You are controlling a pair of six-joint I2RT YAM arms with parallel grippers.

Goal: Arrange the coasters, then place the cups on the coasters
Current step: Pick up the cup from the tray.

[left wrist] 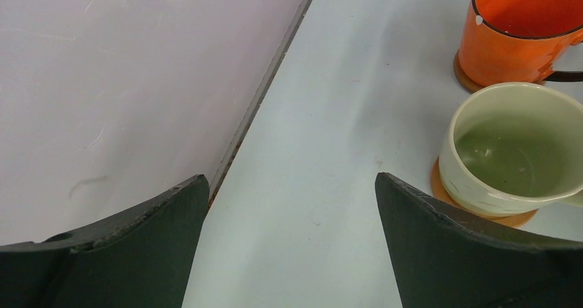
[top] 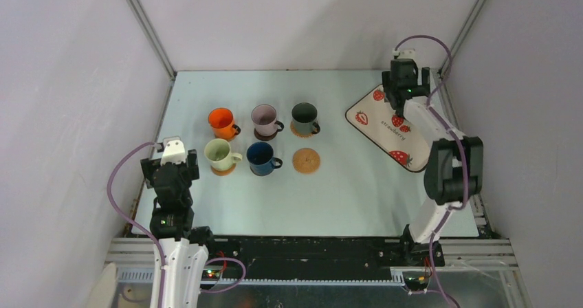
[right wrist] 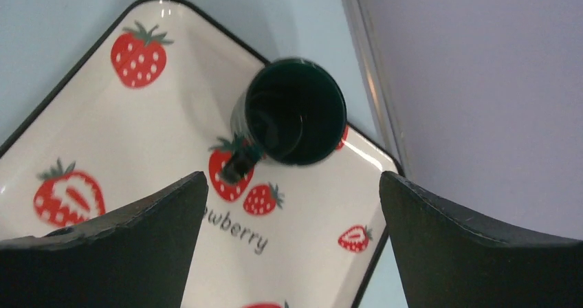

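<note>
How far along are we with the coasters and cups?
Done: orange cup, mauve cup, dark green cup, pale green cup and navy cup all sit on coasters. In hand: open right hand hovers over the last dark green cup on the strawberry tray. Remaining: move it to the bare tan coaster.

Close side wall (right wrist: 481,81) hems dark green cup (right wrist: 295,112).

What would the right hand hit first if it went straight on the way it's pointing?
Probably the dark green cup on the strawberry tray, centred ahead of the open right hand; depth is unclear.
</note>
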